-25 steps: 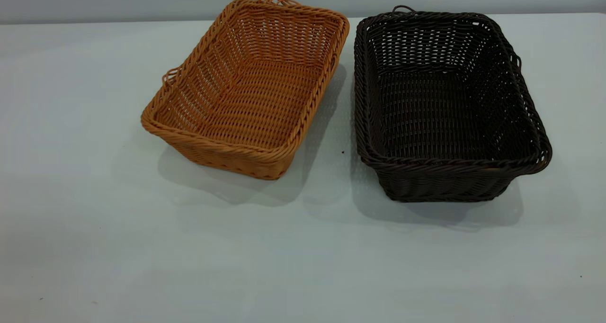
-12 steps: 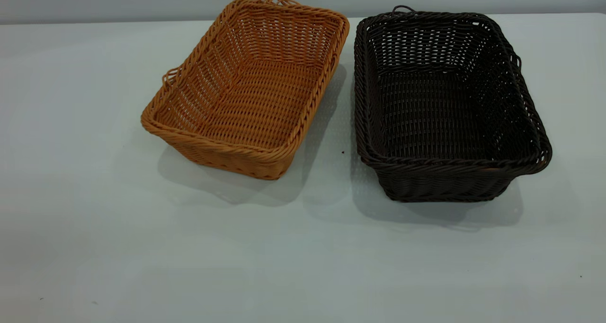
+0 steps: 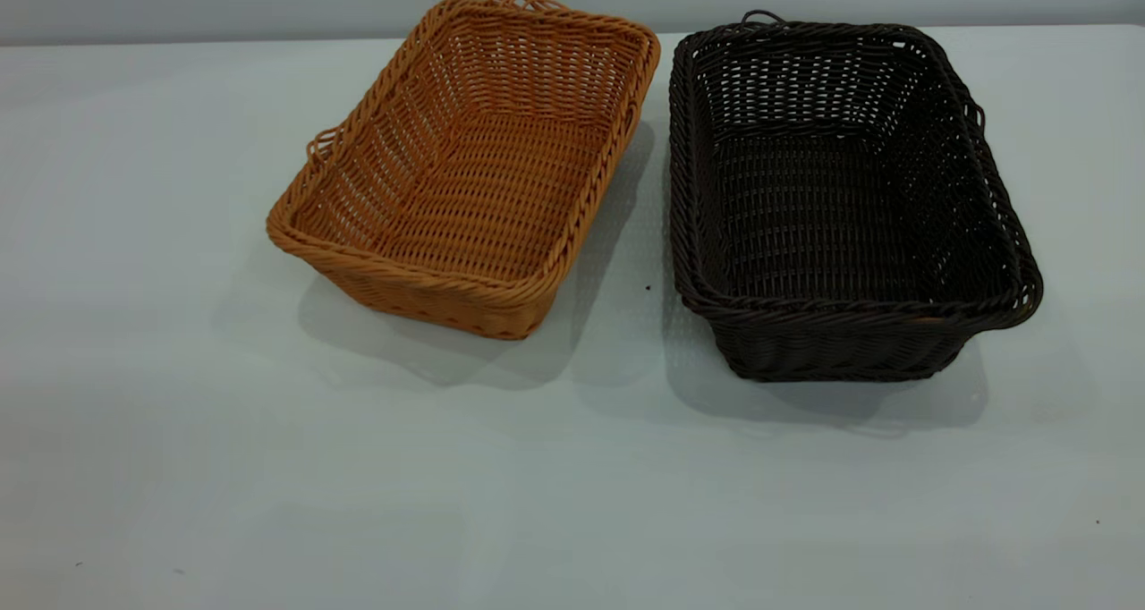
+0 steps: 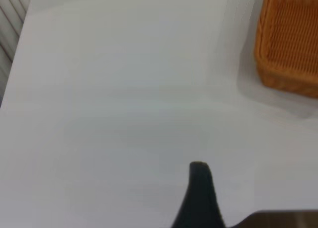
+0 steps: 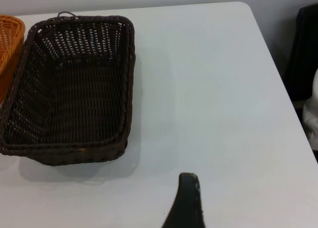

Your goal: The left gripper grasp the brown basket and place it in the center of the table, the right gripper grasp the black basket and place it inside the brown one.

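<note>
The brown basket (image 3: 465, 158), orange-tan wicker, sits on the table (image 3: 179, 467) left of centre, turned at a slight angle. The black basket (image 3: 836, 194) sits right beside it, with a narrow gap between them. Both are upright and empty. Neither gripper shows in the exterior view. In the left wrist view one black finger (image 4: 198, 188) of my left gripper (image 4: 246, 188) hangs over bare table, well away from the brown basket's corner (image 4: 290, 39). In the right wrist view one finger (image 5: 188, 200) of my right gripper (image 5: 223, 198) hovers over bare table, short of the black basket (image 5: 74, 89). Both grippers look open and empty.
The table's far edge meets a grey wall behind the baskets. The right wrist view shows the table's right edge (image 5: 278, 89) with a dark object (image 5: 305, 49) beyond it. The left wrist view shows the table's left edge (image 4: 15, 54).
</note>
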